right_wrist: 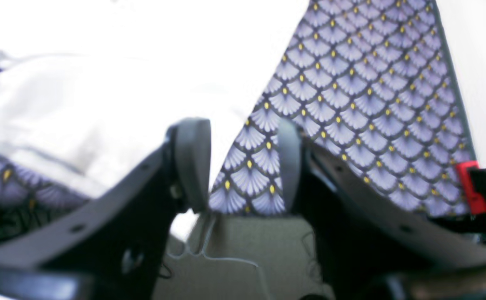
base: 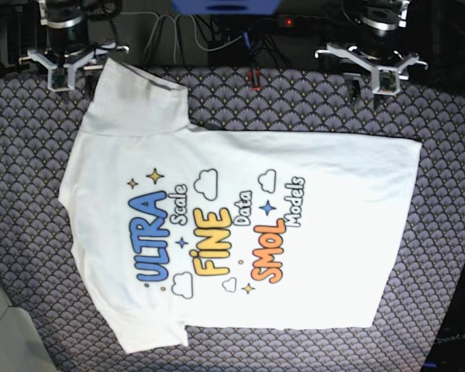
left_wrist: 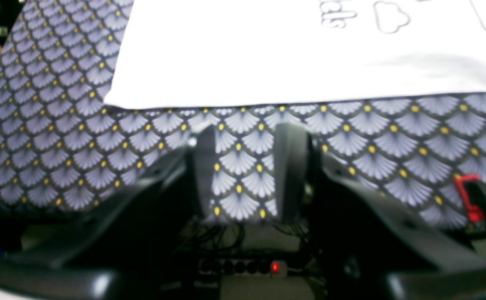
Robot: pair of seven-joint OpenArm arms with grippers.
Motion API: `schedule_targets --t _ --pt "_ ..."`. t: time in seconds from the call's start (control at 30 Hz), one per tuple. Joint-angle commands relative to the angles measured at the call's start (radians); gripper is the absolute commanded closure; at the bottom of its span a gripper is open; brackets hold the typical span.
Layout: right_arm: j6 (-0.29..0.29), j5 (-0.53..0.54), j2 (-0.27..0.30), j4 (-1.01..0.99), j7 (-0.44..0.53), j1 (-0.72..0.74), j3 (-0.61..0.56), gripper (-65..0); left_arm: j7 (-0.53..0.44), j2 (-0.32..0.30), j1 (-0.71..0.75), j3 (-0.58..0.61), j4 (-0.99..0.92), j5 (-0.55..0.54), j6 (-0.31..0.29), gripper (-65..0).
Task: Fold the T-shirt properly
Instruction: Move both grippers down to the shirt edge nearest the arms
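Note:
The T-shirt (base: 310, 263) lies spread flat, print side up, on the patterned tablecloth, with its sleeves at the left and its hem at the right. At the back right, my left gripper (base: 372, 81) stands open just behind the shirt's far edge. The left wrist view shows its jaws (left_wrist: 247, 133) apart and empty, with the shirt's edge (left_wrist: 247, 54) a short way ahead. My right gripper (base: 68, 76) is open at the back left, beside the upper sleeve. In the right wrist view the jaws (right_wrist: 241, 127) hold nothing, and the white sleeve (right_wrist: 101, 96) lies to their left.
A purple fan-patterned tablecloth (base: 449, 155) covers the table. Its back edge runs right under both grippers, with cables and a power strip (left_wrist: 243, 266) below it. Red clamps (left_wrist: 468, 196) sit at that edge.

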Motion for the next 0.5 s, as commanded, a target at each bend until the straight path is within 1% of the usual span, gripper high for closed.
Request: schedule_targets --t 0.0,0.1,0.2,0.23,0.33,0.47 --pt "0.026 0.037 0.002 0.006 0.0 0.001 0.01 -28.6 -0.028 -0.002 0.002 -0.003 0.018 0.001 0.001 -23.6" --pt "0.125 0.169 0.004 -0.016 -0.112 0.07 0.062 -28.8 -0.028 -0.002 -0.007 -0.003 0.018 0.001 0.001 -23.6" --pt "0.193 0.26 0.002 -0.04 -0.246 0.137 0.103 -28.7 -0.028 -0.002 -0.013 -0.003 0.016 0.001 0.001 -23.6" --pt "0.21 0.286 0.002 -0.049 -0.275 0.153 0.116 -28.7 -0.028 -0.002 -0.013 -0.003 0.016 0.001 0.001 -23.6" --pt "0.257 0.338 0.002 -0.074 -0.319 0.18 0.154 -28.7 -0.028 -0.002 -0.024 -0.003 0.016 0.001 0.001 -23.6" --pt "0.27 0.363 0.002 -0.129 -0.326 0.213 0.182 -28.7 -0.027 -0.002 -0.049 -0.005 0.015 0.001 0.001 -23.6"
